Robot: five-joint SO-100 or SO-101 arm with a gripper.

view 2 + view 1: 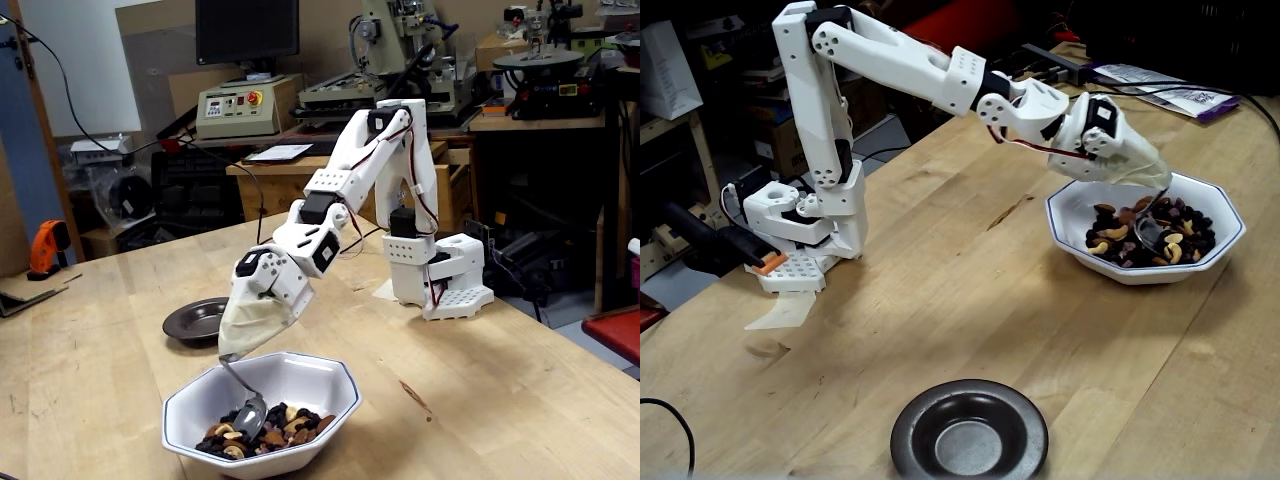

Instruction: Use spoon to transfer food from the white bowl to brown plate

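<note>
First fixed view: white gripper [1140,175] [240,335], fingers wrapped, opening unclear, carries shiny metal spoon [1150,232] [247,412] dipped into mixed nuts [1160,240] [265,430] in white octagonal bowl [1080,215] [200,410], right of frame; dark round plate [1020,440] [185,322] bottom centre.

White bowl [1220,205], octagonal, blue-rimmed, holds food [1110,235]: cashews, almonds, dark raisins. Spoon [1152,232], shiny metal, tip down in food. Brown plate [915,440], round, glossy, sits well apart.

Spoon [1148,232] in food [1180,228], bowl [1220,208] behind plate [915,430]
</note>
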